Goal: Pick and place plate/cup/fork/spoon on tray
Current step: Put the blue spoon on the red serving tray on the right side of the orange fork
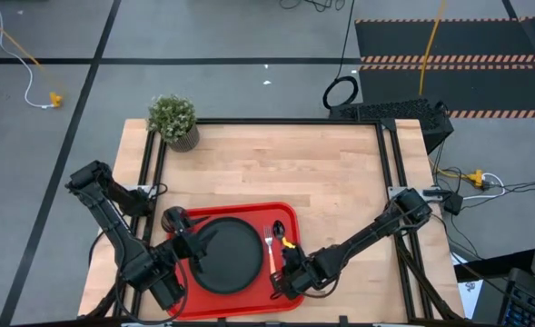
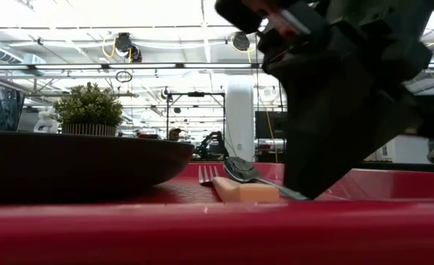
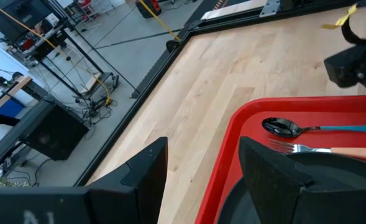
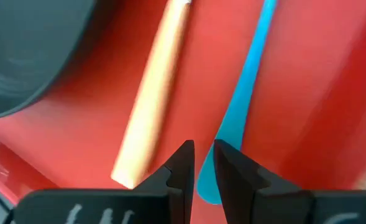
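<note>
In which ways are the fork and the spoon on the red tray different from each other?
The fork has an orange handle and a silver head with tines; the spoon has a light blue handle and a dark, rounded bowl. The fork lies next to the black plate, while the spoon lies on the fork's far side, away from the plate. Both rest flat on the tray, side by side, with their heads pointing the same way.

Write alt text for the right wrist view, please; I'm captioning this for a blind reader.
The right gripper, its two dark fingers nearly together with a narrow gap, hangs just above the end of the spoon's light blue handle on the red tray. The fork's orange handle lies beside it, and the black plate's rim fills one corner.
</note>
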Controlling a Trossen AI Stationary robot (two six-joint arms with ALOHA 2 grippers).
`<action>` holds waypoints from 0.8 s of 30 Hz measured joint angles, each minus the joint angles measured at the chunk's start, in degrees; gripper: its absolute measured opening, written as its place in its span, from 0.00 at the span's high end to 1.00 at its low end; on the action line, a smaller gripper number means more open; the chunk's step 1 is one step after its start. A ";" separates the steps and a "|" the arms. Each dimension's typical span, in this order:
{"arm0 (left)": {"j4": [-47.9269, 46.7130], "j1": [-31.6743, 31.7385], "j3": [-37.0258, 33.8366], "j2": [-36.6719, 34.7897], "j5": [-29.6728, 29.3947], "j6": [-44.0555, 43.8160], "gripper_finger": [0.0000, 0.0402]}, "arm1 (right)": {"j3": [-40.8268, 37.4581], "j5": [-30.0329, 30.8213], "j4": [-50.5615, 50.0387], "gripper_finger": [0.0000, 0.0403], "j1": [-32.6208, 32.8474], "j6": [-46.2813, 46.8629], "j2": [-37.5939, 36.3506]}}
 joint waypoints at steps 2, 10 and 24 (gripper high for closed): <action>0.02 0.01 0.00 0.00 0.00 0.00 0.50 | 0.03 -0.05 2.05 0.87 0.00 -0.26 0.76; 0.02 0.00 0.00 0.00 0.02 0.09 0.50 | 0.07 -1.35 2.84 0.87 0.00 -0.51 0.90; -0.14 -0.08 0.00 0.00 0.00 0.15 0.50 | -0.03 -1.66 5.27 0.87 -0.02 -5.00 0.79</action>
